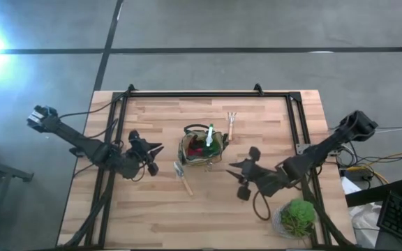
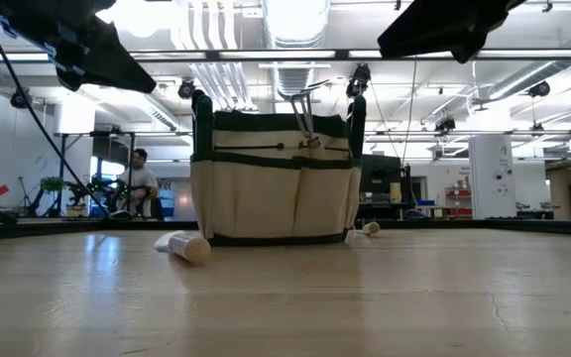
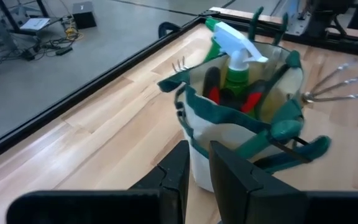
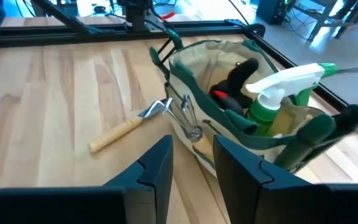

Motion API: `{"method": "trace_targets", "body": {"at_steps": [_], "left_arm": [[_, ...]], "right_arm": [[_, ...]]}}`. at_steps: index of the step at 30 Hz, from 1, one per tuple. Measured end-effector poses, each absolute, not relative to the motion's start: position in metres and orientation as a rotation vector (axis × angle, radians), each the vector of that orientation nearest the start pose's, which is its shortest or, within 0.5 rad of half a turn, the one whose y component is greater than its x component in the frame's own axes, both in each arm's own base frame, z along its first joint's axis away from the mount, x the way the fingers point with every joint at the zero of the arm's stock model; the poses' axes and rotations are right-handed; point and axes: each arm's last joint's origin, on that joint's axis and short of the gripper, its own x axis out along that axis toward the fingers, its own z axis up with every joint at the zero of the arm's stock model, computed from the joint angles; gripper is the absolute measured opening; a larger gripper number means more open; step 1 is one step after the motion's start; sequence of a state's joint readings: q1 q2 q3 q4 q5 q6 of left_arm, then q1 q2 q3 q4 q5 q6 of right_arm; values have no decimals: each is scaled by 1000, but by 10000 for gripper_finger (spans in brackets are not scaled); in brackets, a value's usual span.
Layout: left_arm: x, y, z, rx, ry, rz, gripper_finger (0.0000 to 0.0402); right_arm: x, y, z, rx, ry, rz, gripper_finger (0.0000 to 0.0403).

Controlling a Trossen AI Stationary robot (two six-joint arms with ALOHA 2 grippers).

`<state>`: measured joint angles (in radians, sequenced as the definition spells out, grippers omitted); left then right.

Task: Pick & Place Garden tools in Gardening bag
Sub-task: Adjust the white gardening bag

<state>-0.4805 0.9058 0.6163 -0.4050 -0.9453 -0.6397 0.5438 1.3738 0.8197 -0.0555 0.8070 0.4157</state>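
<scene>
The olive-khaki gardening bag (image 1: pixel 202 146) stands upright mid-table. It holds a green spray bottle with a white top (image 4: pixel 278 93) and red-and-black tools (image 3: pixel 232 99). A wooden-handled trowel (image 4: pixel 126 129) lies on the table at the bag's near-left side, its metal head against the bag's wall. A small fork (image 1: pixel 232 124) lies beyond the bag toward the far edge. My left gripper (image 3: pixel 197 168) hovers left of the bag with only a narrow gap between its fingers and nothing in it. My right gripper (image 4: pixel 192 165) hovers right of the bag, open, holding nothing.
A bushy green potted plant (image 1: pixel 299 217) stands at the near right corner, beside my right arm. A black frame (image 1: pixel 208 92) runs along the table's far and side edges. Bare wood lies along the near edge (image 1: pixel 187 223). A person sits far off in the room (image 2: pixel 142 183).
</scene>
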Motion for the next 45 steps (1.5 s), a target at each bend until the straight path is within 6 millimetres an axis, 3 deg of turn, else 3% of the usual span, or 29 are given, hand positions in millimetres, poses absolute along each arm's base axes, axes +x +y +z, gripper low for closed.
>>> {"method": "trace_targets", "body": {"at_steps": [8, 14, 26, 36, 45], "left_arm": [[165, -40, 232, -159, 446, 740, 65], [175, -26, 224, -136, 519, 786, 65], [203, 15, 195, -101, 503, 659, 65], [209, 43, 180, -115, 572, 560, 65], [223, 51, 171, -99, 554, 481, 65]], "right_arm": [[249, 126, 235, 75, 413, -327, 84], [252, 133, 228, 124, 485, -170, 67], [258, 137, 202, 148, 543, -245, 48], [270, 115, 156, 109, 623, -441, 10], [284, 89, 145, 131, 705, -449, 8]]}}
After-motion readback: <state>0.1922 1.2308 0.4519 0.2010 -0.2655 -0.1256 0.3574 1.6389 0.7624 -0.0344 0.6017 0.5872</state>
